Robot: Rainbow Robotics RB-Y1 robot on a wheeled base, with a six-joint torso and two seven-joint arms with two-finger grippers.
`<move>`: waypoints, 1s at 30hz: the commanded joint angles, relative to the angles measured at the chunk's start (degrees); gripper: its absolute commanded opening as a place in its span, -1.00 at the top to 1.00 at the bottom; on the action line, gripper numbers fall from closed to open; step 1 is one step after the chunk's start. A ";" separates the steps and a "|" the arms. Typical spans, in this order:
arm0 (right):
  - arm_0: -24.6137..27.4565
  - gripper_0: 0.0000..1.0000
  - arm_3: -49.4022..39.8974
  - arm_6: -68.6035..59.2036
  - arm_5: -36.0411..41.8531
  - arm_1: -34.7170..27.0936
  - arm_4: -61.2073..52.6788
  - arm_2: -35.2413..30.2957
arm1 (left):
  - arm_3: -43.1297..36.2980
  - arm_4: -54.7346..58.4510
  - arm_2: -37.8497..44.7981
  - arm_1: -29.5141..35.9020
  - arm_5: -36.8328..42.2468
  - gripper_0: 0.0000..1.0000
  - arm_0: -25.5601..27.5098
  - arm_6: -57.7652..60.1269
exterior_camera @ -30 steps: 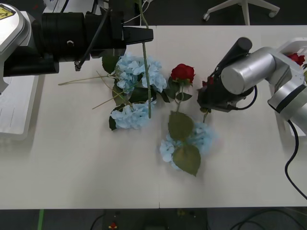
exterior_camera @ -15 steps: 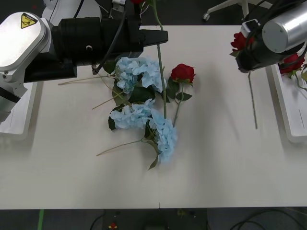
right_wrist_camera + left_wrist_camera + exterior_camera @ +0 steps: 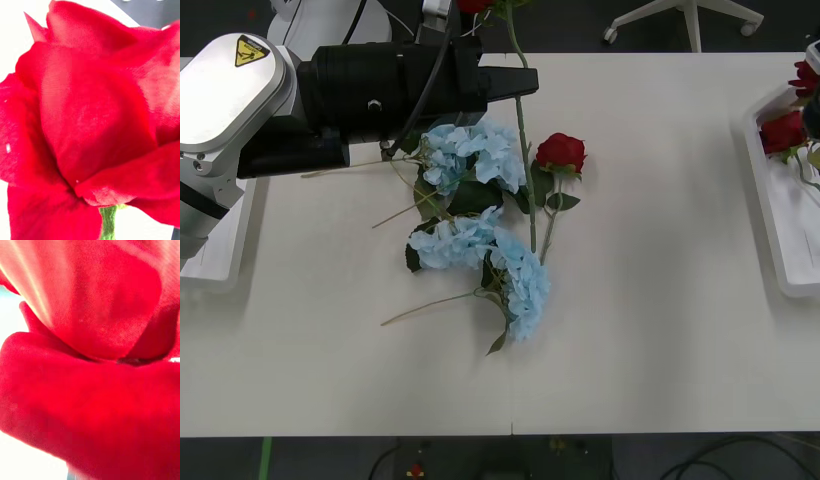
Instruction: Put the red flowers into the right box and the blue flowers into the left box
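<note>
1. Red flowers: one rose (image 3: 561, 153) was seen lying mid-table; another's stem (image 3: 525, 170) was clamped by the left gripper (image 3: 520, 82), bloom (image 3: 90, 363) upward.
2. Open tabletop (image 3: 660, 300) was left toward the right box (image 3: 770, 215).

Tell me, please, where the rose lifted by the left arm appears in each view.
Front view: lifted rose, stem hanging from the left gripper over the blue flowers.
Left wrist view: its red bloom, close up.
Right wrist view: a different rose, close up.
Shared landmark: the white table, pale behind the petals.
</note>
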 commanded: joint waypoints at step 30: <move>-3.15 -0.64 16.50 4.24 -11.98 2.31 5.28 -0.53 | -2.38 0.98 -0.47 -0.83 0.59 1.00 -1.48 -1.44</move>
